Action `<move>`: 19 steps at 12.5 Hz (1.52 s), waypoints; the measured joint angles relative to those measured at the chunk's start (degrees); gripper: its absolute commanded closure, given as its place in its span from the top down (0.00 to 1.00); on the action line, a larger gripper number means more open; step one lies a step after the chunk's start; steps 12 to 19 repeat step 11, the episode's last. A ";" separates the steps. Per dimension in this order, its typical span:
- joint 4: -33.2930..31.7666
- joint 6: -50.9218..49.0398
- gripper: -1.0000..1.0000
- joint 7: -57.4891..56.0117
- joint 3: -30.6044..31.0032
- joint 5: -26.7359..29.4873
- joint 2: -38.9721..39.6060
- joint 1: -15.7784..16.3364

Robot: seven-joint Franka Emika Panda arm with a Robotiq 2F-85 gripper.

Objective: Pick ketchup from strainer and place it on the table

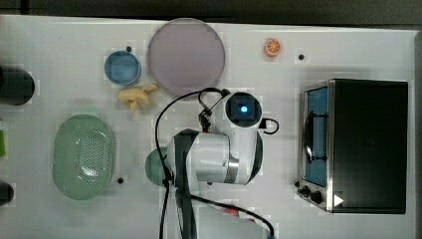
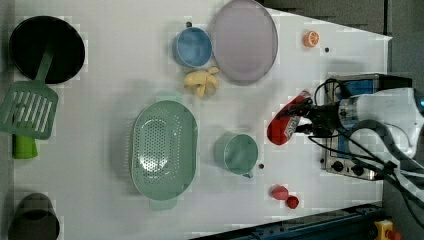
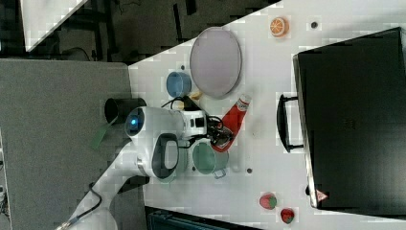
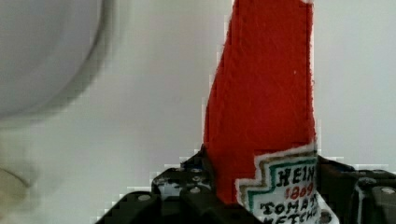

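Observation:
My gripper (image 2: 301,123) is shut on the lower body of the ketchup (image 2: 286,124), a red bottle with a white cap and label. The bottle lies sideways in the jaws over the white table (image 2: 100,75), between the green mug and the oven. In the right view the ketchup (image 3: 235,118) points its cap toward the plate, with the gripper (image 3: 221,134) at its base. The wrist view has the ketchup (image 4: 266,93) between the dark fingers (image 4: 187,189). The pale green strainer (image 2: 164,150) stands empty, well to the left view's left of the gripper; it is also in the top view (image 1: 84,157).
A grey-lilac plate (image 2: 245,40), blue bowl (image 2: 192,47) and banana (image 2: 201,81) lie beyond the strainer. A green mug (image 2: 236,153) stands near the gripper. A toaster oven (image 1: 356,144), an orange slice (image 2: 311,38), red fruit pieces (image 2: 285,196), a black pan (image 2: 47,47) and a green spatula (image 2: 27,110) ring the table.

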 measured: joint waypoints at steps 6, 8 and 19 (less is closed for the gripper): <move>-1.45 1.93 1.00 -0.89 -0.70 -1.90 4.55 0.42; -0.11 -0.98 1.00 -0.97 -0.74 -1.90 2.03 0.32; 7.27 -8.48 1.00 -0.97 -0.84 -1.48 -4.43 0.17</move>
